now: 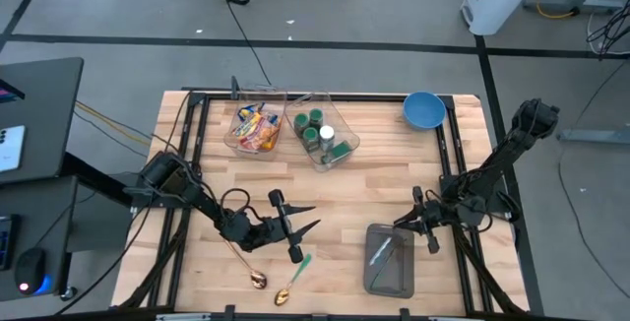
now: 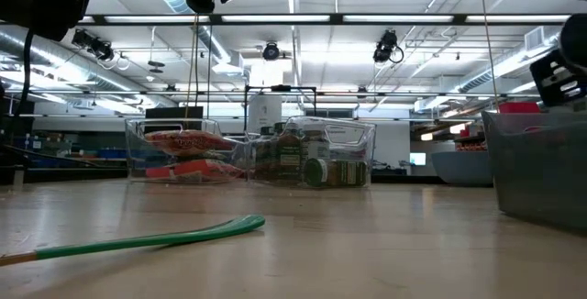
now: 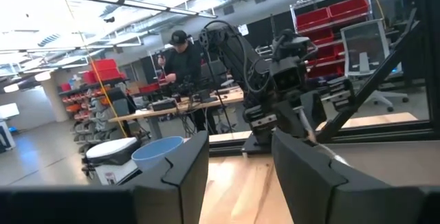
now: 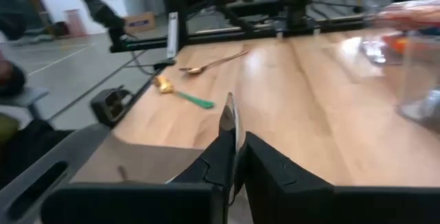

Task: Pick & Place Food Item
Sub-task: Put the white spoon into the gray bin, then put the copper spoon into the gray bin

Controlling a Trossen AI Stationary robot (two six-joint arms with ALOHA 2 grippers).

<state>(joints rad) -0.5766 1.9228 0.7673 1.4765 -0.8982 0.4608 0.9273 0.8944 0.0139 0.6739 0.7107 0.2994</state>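
Observation:
The food items are orange and yellow snack packets lying in a clear bin at the table's far side. No gripper is near them. My left gripper hovers level over the near middle of the table, pointing right, open with nothing between its fingers. My right gripper is at the near right, over the far edge of a grey tray. It points left and is shut on a thin silver utensil. My right gripper pinches the thin silver utensil between its two fingers. A flat, blade-like end sticks out past the fingertips, edge-on. The fingers come about level from the table's right. The utensil is clear of the table; the fingers hide the part held.
A second clear bin with green-lidded jars stands beside the snack bin. A blue bowl sits at the far right. A gold spoon and a green-handled spoon lie near the front edge. Another utensil lies in the tray.

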